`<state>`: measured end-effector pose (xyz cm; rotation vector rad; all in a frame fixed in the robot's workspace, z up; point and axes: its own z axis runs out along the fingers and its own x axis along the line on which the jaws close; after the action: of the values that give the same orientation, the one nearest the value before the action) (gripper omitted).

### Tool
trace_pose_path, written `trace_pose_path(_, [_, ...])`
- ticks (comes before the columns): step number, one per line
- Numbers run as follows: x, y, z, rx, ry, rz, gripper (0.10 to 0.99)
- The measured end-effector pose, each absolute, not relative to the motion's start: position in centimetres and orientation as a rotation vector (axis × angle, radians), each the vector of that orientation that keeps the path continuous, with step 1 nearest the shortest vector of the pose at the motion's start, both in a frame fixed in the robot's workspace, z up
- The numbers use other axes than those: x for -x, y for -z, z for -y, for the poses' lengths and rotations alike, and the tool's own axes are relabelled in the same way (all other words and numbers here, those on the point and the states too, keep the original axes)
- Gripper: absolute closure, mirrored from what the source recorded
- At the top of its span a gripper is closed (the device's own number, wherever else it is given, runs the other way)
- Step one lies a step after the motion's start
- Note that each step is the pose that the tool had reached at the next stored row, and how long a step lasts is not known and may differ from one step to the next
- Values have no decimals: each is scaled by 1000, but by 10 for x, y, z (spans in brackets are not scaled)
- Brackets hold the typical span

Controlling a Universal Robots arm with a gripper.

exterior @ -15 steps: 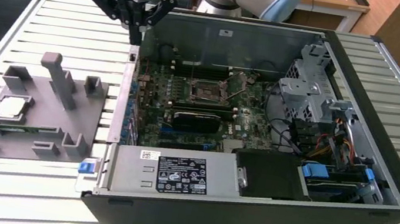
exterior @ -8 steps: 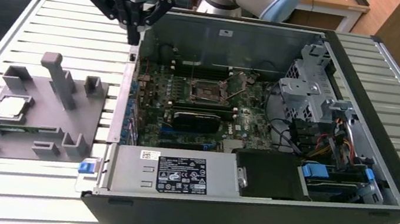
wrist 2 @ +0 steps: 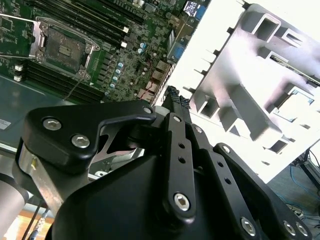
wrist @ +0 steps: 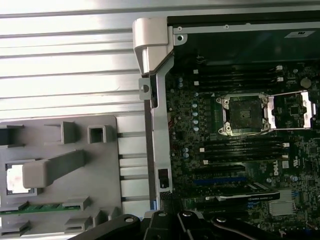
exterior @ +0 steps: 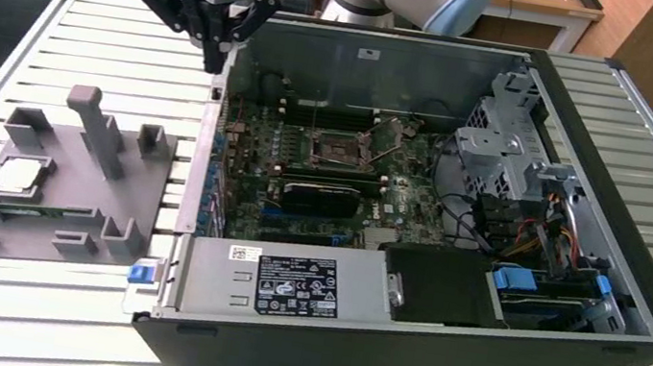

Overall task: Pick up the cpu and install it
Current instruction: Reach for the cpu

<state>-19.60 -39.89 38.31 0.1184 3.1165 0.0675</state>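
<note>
The cpu (exterior: pixel 20 176), a small square chip with a shiny silver top, lies flat in a pocket of the grey holder block (exterior: pixel 156 196) at the exterior view's left, outside the computer case. In the first wrist view a grey post partly covers the cpu (wrist: pixel 14 178). My gripper (exterior: pixel 216 65) hangs above the case's left wall, beyond the block's far end, well away from the chip. Its fingers meet at the tip, shut on nothing. The empty processor socket (exterior: pixel 342 153) sits on the motherboard with its metal frame swung up, and shows in both wrist views (wrist: pixel 243 114) (wrist 2: pixel 62 47).
The open computer case (exterior: pixel 622 285) lies on a slatted metal table (exterior: pixel 129 27). A tall grey post (exterior: pixel 98 130) rises from the holder block beside the chip. A green memory stick (wrist: pixel 45 206) rests in the block. Cables and drive cages crowd the case's right.
</note>
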Motion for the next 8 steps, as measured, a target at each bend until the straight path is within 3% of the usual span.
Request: trace_pose_path(8, [200, -383, 399, -118, -68, -3116, 980])
